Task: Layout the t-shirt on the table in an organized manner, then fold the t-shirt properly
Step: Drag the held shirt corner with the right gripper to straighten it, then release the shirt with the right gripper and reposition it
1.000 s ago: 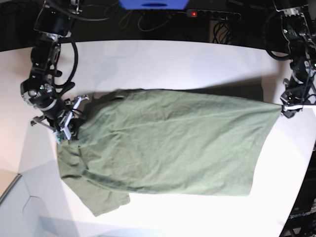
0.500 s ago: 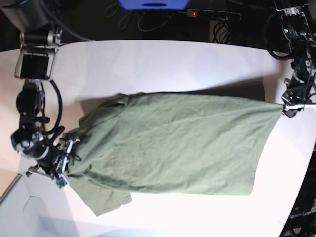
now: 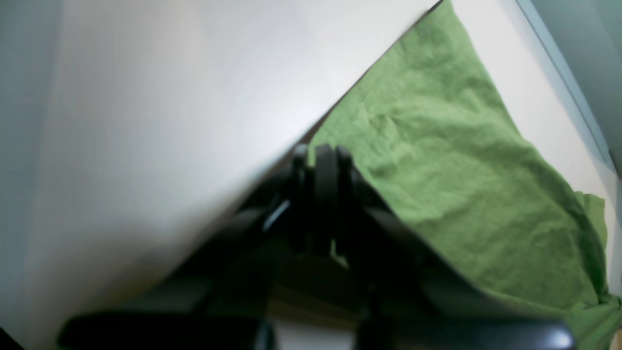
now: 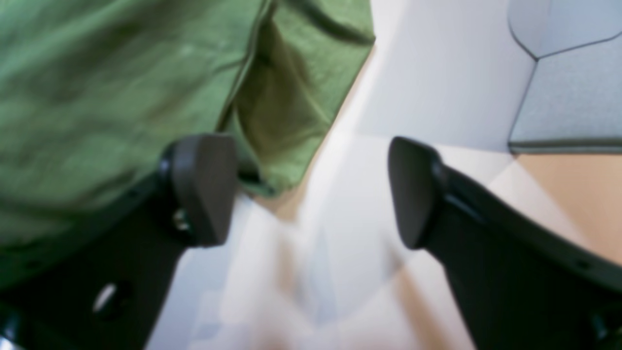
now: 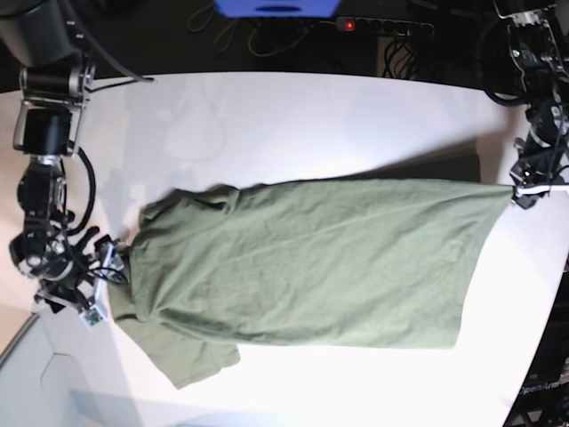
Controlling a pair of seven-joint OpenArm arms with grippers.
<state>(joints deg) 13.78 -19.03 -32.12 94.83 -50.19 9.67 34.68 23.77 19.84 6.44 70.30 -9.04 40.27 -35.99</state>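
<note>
White table under spread t-shirt

Wrinkled olive-green cotton t-shirt spread across white curved-edge bench; left tool pinching its corner at the bench edge.

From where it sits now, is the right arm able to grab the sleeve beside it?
Probably yes. The right gripper has its jaws wide open with nothing between them, and the t-shirt sleeve lies right next to one jaw on bare table, nothing blocking.
</note>
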